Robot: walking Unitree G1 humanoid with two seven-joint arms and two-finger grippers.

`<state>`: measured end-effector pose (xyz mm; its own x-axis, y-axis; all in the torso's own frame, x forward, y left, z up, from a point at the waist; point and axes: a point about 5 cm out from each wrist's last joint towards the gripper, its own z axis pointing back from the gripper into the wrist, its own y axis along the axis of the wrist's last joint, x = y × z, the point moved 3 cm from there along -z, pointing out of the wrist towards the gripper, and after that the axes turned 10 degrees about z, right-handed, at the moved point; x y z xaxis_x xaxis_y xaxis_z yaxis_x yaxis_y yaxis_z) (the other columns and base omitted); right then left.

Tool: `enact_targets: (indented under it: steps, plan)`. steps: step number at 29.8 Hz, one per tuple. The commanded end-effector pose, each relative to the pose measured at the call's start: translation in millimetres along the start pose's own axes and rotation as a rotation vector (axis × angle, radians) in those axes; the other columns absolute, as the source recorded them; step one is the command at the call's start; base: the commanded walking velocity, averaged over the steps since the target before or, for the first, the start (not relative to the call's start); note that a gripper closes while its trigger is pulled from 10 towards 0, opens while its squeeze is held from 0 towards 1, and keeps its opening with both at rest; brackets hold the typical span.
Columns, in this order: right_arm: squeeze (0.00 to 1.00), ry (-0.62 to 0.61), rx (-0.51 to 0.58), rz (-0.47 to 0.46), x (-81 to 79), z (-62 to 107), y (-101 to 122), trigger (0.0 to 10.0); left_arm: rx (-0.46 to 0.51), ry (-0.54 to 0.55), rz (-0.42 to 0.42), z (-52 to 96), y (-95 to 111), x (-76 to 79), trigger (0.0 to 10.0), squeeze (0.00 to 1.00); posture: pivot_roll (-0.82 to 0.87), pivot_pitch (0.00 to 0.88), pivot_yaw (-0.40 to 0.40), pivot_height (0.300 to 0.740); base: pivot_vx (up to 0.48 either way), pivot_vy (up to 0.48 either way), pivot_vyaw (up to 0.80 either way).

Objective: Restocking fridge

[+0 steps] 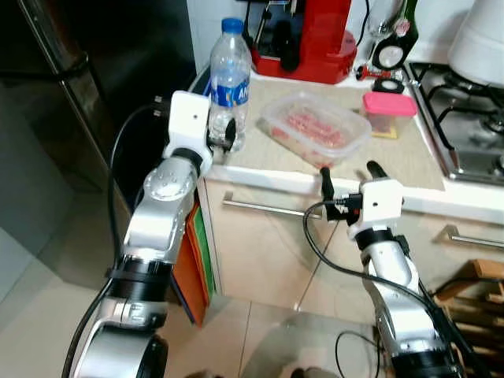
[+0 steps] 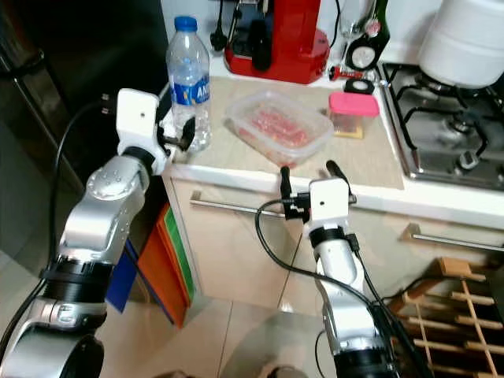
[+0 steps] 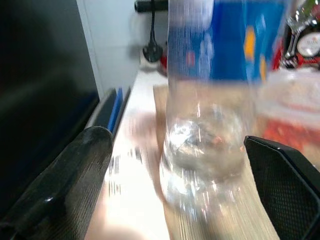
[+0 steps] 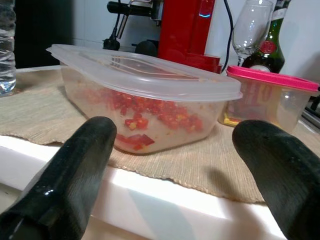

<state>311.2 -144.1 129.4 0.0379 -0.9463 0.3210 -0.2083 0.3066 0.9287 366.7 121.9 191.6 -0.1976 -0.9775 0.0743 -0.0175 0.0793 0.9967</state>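
Observation:
A clear water bottle point(image 1: 230, 79) with a blue cap and label stands on the counter's left corner. My left gripper point(image 1: 223, 134) is open at its base, one finger point(image 3: 65, 185) on each side, not visibly closed on it. A clear lidded tub of red chopped food point(image 1: 315, 127) rests on the beige mat point(image 1: 394, 157). My right gripper point(image 1: 348, 175) is open at the counter's front edge, just short of the tub point(image 4: 150, 100). A small pink-lidded container point(image 1: 388, 112) stands behind it.
A red coffee machine point(image 1: 315, 35), a wine glass point(image 4: 251, 30) and a dark bottle stand at the back. The gas hob point(image 1: 465, 118) is on the right. The dark fridge point(image 1: 71, 87) stands to the left. Drawer handles point(image 1: 268, 207) run below the counter.

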Motion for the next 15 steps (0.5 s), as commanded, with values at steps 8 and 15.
enact_targets:
  steps: [8,15]
  plan:
    - [0.0,0.001,-0.002,-0.016,2.1,-3.7,0,10.0,0.014,-0.146,0.001,32.4,-12,15.5,10.0,0.0,-0.01,0.0,0.016,0.74,0.0,0.0,0.0]
    - [0.0,0.027,-0.042,-0.033,-1.8,-6.9,-5,10.0,-0.093,-0.086,0.047,47.4,-49,9.6,10.0,0.0,0.0,0.0,0.001,0.74,0.0,0.0,-0.45]
